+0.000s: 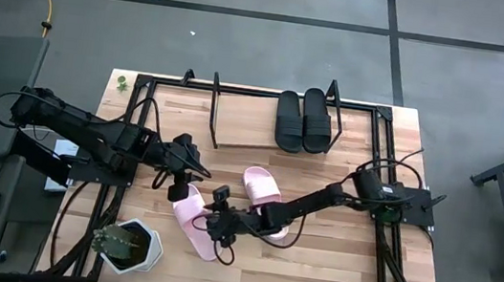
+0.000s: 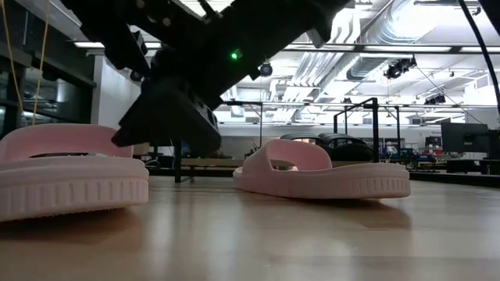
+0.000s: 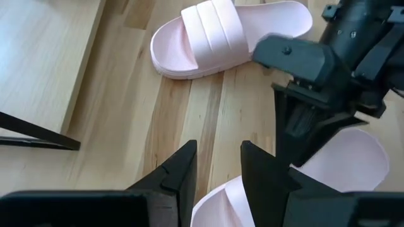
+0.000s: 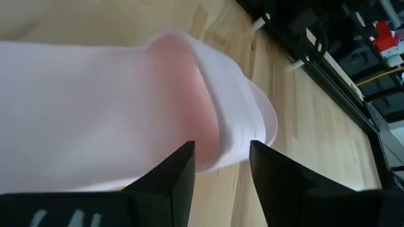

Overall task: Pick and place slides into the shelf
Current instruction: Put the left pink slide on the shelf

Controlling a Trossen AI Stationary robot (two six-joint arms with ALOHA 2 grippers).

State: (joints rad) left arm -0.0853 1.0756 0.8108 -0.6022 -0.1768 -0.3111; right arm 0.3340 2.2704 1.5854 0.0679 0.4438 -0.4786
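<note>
Left hand [image 1: 179,188]: hovers over the top end of the nearer pink slide [image 1: 196,223], its fingers [image 3: 180,173] slightly parted with bare desk showing between them; it pinches nothing.
Right hand [image 1: 215,233]: low over the same pink slide, at its strap; fingers [image 4: 177,170] stand apart, one to each side of the strap's edge, not visibly clamped.
Nearer pink slide: lies flat on the desk [image 1: 333,267], directly under both hands, between the two arms.
Second pink slide [image 1: 264,196]: flat on the desk partly under the right arm, apart from both hands.
Black slides [image 1: 302,119]: side by side on the shelf [image 1: 245,121], at its right end, well apart from the hands.
Potted plant [image 1: 126,246]: near the desk's front left corner.
</note>
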